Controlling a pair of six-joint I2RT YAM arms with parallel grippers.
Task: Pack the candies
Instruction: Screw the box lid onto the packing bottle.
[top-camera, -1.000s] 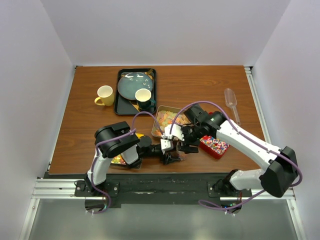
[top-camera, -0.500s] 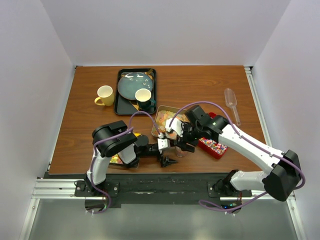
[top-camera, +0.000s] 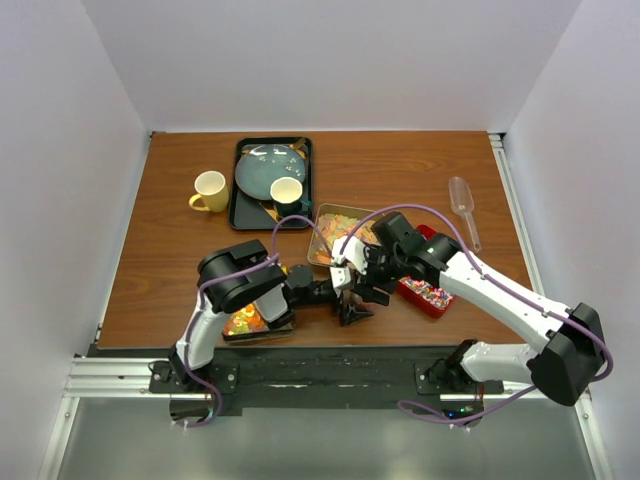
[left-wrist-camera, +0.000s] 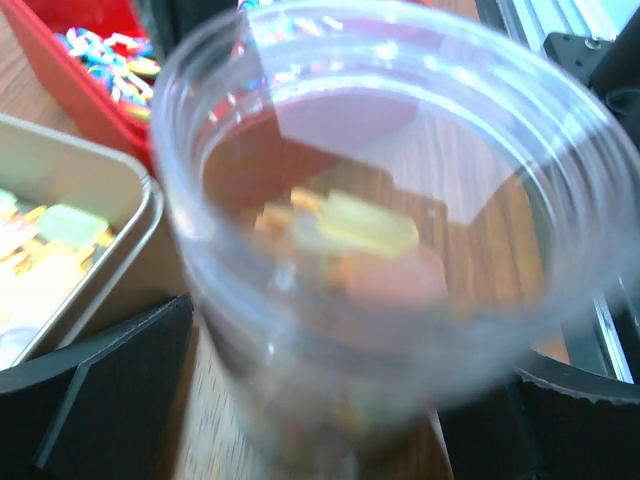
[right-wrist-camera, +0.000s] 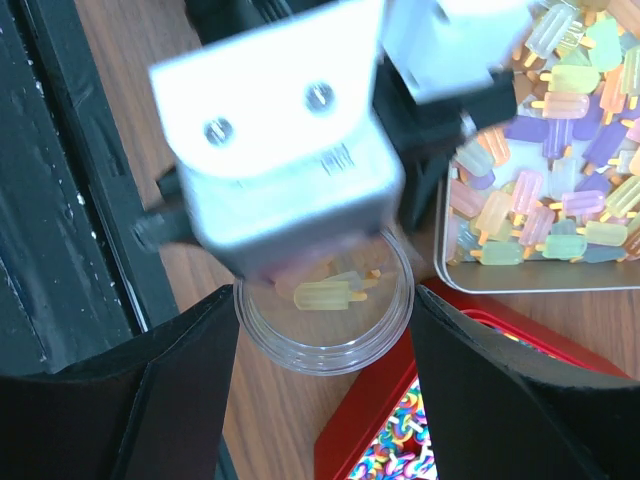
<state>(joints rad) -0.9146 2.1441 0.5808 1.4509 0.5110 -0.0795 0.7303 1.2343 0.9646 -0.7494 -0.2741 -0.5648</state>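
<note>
A clear plastic jar (right-wrist-camera: 325, 335) stands on the table with a few pastel candies (right-wrist-camera: 322, 295) in it. It fills the left wrist view (left-wrist-camera: 380, 250). My left gripper (left-wrist-camera: 320, 410) is open around the jar's sides and lies low near the front edge (top-camera: 345, 302). My right gripper (right-wrist-camera: 325, 300) is closed on the jar, one finger at each side, and also shows in the top view (top-camera: 362, 288). More pastel candies fill a silver tin (right-wrist-camera: 455, 255). Striped candies fill a red tin (right-wrist-camera: 365, 440). Orange candies (top-camera: 248, 322) lie in a tin under the left arm.
A black tray (top-camera: 240, 205) at the back holds a blue plate (top-camera: 268, 168) and a dark cup (top-camera: 288, 195). A yellow mug (top-camera: 210, 190) stands left of it. A clear scoop (top-camera: 462, 200) lies at the right. The table's front edge and black rail (top-camera: 320, 350) run just in front of the jar.
My left gripper has swung right and a little further from the front edge, closer under the right gripper. The orange candy tin under the left arm shows more. The right arm has barely moved.
</note>
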